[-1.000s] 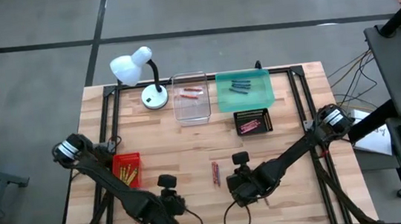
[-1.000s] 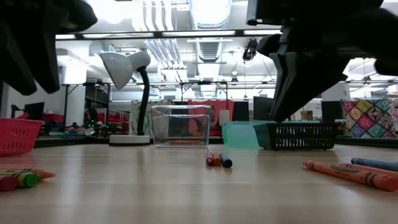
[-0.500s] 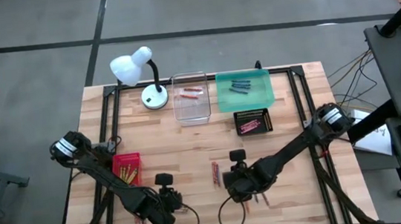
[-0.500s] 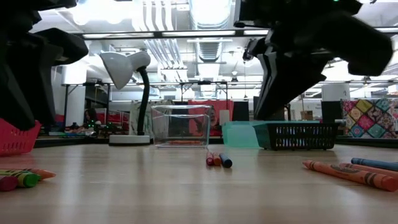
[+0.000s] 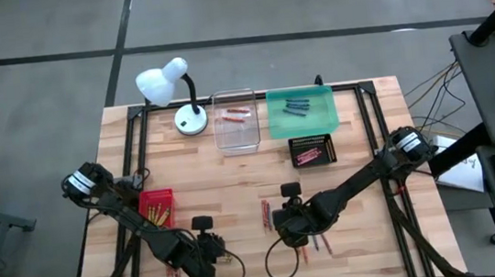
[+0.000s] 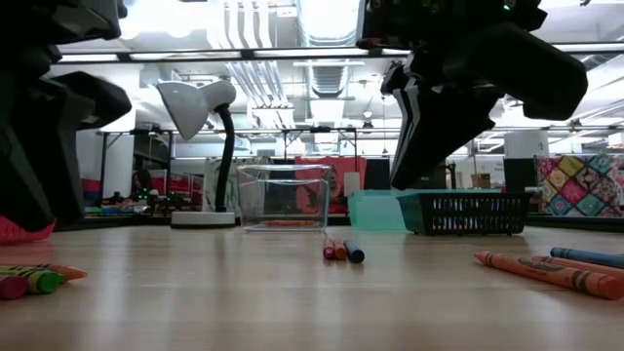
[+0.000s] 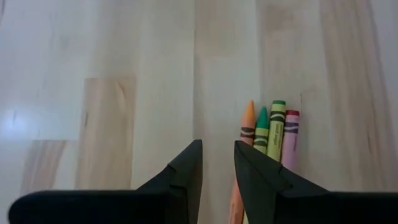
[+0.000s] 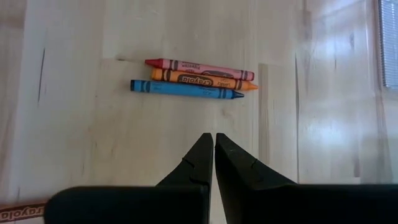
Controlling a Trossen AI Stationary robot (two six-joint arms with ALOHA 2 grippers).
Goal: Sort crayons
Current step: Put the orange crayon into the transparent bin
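Three crayons, red [image 8: 199,65], orange [image 8: 202,79] and blue [image 8: 186,88], lie side by side on the table's middle [image 5: 266,213]. My right gripper [image 8: 213,138] hangs above the table just right of them, shut and empty. Another bunch lies near the front left: orange [image 7: 248,121], green [image 7: 262,127], yellow-green [image 7: 276,124] and pink [image 7: 290,134] crayons. My left gripper [image 7: 217,148] hovers low beside this bunch, open, with bare wood and part of the orange crayon showing in the narrow gap. More crayons [image 6: 551,271] lie at the front right.
A red tray [image 5: 156,208] with yellow crayons stands at the left. At the back are a clear tray [image 5: 236,126], a teal tray [image 5: 301,114] with blue crayons, a black tray [image 5: 312,150] and a white desk lamp [image 5: 173,86].
My left gripper has come down toward the table by the front-left crayons and has rolled a little. My right gripper has shifted slightly toward the table's left, nearer the three middle crayons. No crayon has moved.
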